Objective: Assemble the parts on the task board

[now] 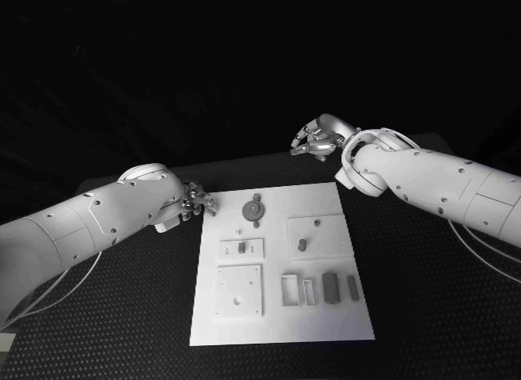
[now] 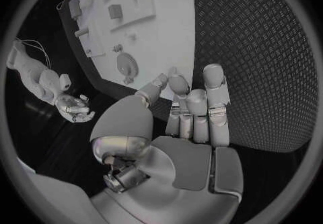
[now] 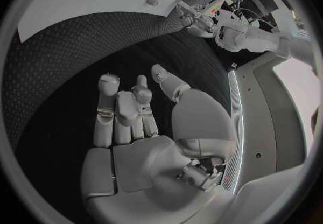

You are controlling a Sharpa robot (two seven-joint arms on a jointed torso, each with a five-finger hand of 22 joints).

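White rectangular task board (image 1: 278, 317) lies mid-table; silver left hand (image 1: 192, 202) at its ten o'clock, silver right hand (image 1: 320, 138) at one o'clock, both empty, fingers loosely spread.

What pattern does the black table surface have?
The table has a fine raised diamond-like texture, clearest in the left wrist view.

A white board (image 1: 281, 265) lies in the middle of the dark tabletop (image 1: 443, 301). The left hand (image 1: 195, 201) hovers just beside the board's far left corner, fingers apart, holding nothing. The right hand (image 1: 321, 138) is raised beyond the board's far right corner, well apart from it, with nothing in it. On the board lie a round part (image 1: 252, 209) near the far edge and small grey parts (image 1: 330, 288) near the right.
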